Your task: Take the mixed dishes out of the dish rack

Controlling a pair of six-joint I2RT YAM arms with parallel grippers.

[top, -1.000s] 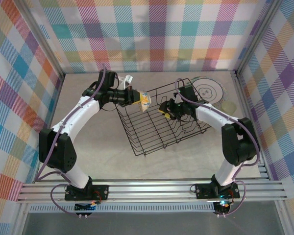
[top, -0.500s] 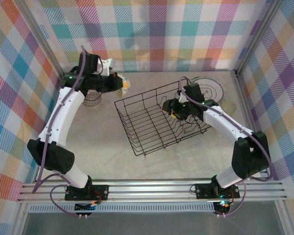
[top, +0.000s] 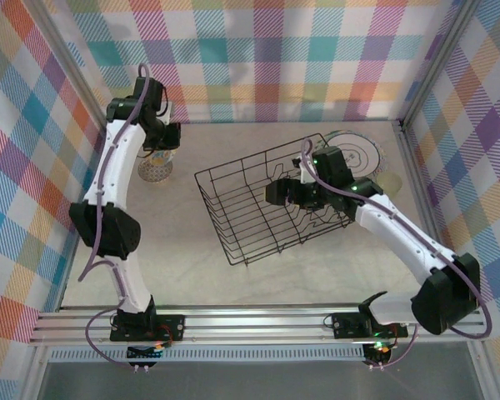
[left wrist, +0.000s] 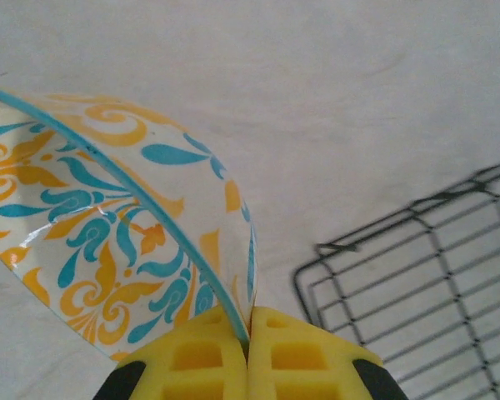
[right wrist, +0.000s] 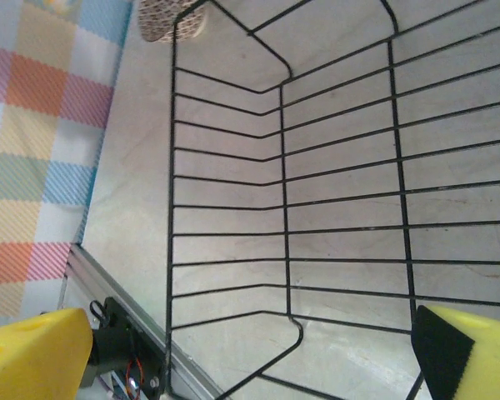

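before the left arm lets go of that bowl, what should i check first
1. Grip: left pincer shut on the rim of the patterned bowl: ok.
2. Drop spot: held bowl lined up with the second bowl already set down: cannot tell.
3. Other arm: right pincer open, holding nothing: ok.
4. Unloading: no dish seen in the dish rack, but the right arm hides part of it: cannot tell.
5. Earlier items: plates lie outside the rack, beyond its far side: ok.
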